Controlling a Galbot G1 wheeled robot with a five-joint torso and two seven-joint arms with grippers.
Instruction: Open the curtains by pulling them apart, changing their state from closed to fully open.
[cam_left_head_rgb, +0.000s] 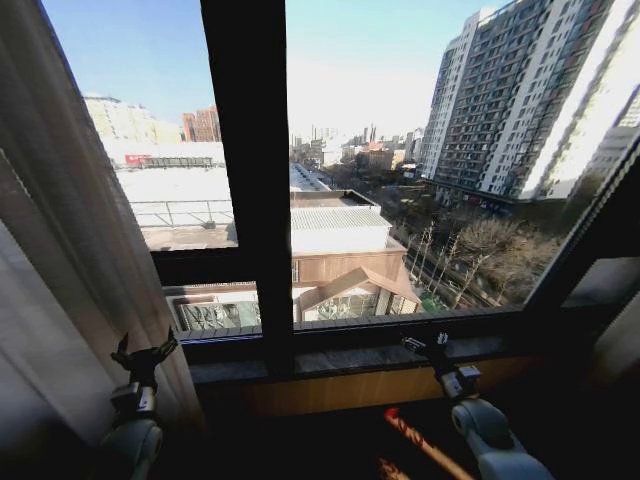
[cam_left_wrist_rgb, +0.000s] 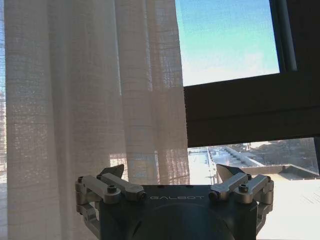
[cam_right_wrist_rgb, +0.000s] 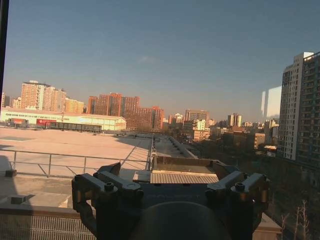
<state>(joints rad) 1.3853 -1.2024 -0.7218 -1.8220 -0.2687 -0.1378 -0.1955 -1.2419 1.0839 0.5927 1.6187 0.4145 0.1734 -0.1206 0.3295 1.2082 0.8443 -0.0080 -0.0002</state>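
Note:
A sheer white pleated curtain (cam_left_head_rgb: 60, 230) hangs bunched at the left edge of the window, leaving the glass uncovered across the middle and right. My left gripper (cam_left_head_rgb: 145, 350) is raised in front of it, at its right edge, open and holding nothing. In the left wrist view the same curtain (cam_left_wrist_rgb: 90, 100) hangs close ahead, beyond the spread fingers of the left gripper (cam_left_wrist_rgb: 171, 172). My right gripper (cam_left_head_rgb: 425, 343) is up at the window sill (cam_left_head_rgb: 350, 362), right of the centre post. It is open and empty, and the right gripper (cam_right_wrist_rgb: 167, 170) faces bare glass and the city outside.
A thick dark vertical window post (cam_left_head_rgb: 250, 170) divides the glass, with a horizontal bar lower down. A dark slanted frame (cam_left_head_rgb: 590, 240) bounds the right side. A red striped object (cam_left_head_rgb: 420, 440) lies low between the arms.

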